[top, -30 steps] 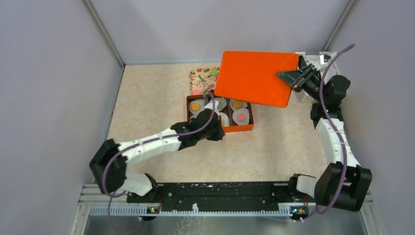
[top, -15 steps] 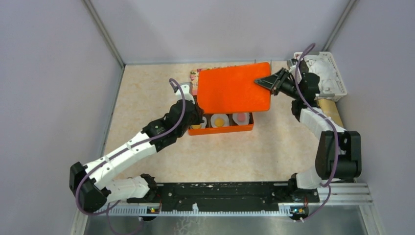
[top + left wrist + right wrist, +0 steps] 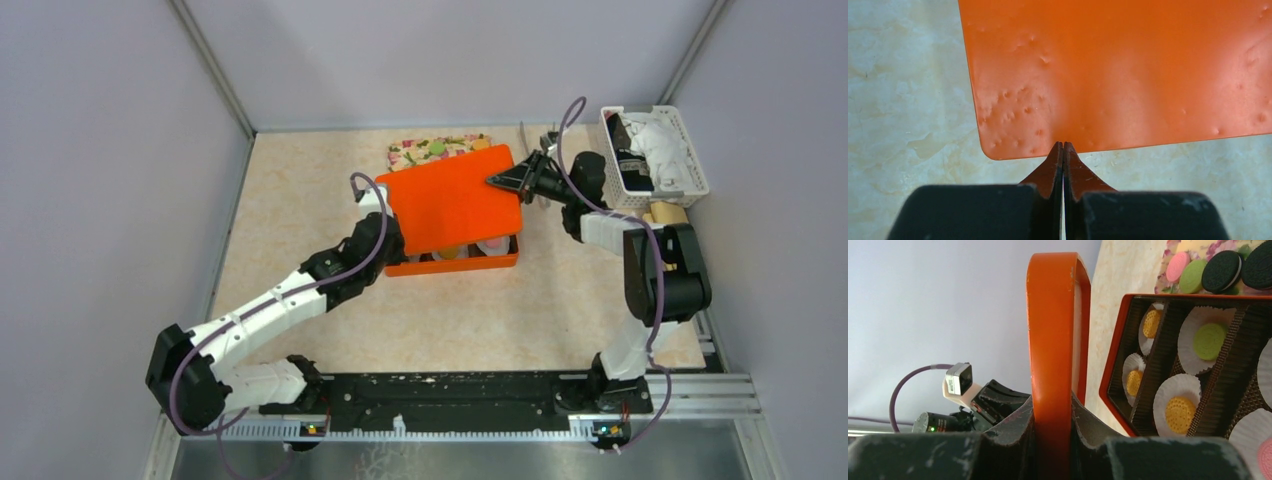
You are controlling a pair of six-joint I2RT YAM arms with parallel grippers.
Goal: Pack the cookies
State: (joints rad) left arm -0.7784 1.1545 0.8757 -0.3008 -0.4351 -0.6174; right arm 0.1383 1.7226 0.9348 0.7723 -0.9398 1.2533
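An orange lid (image 3: 450, 200) hangs tilted over the orange box (image 3: 470, 263) and hides most of it. My right gripper (image 3: 500, 182) is shut on the lid's right rim (image 3: 1053, 340), its fingers (image 3: 1053, 402) on both sides. My left gripper (image 3: 385, 222) is shut, its tips (image 3: 1063, 145) against the lid's left edge (image 3: 1123, 70). Under the lid, the box (image 3: 1113, 365) holds orange cookies (image 3: 1180, 415), a green one (image 3: 1209, 340) and a pink one (image 3: 1265, 455) in white paper cups. Loose cookies (image 3: 1222, 271) lie on the floral board (image 3: 430, 150).
A white basket (image 3: 693, 150) with white and dark contents stands at the back right, a cardboard tube (image 3: 665, 212) beside it. The enclosure walls run close along the left, back and right. The right arm's cable loops above the lid's right end.
My right gripper has carried the lid left and down, from beside the basket to over the box. My left gripper has left the box and moved to the lid's left edge.
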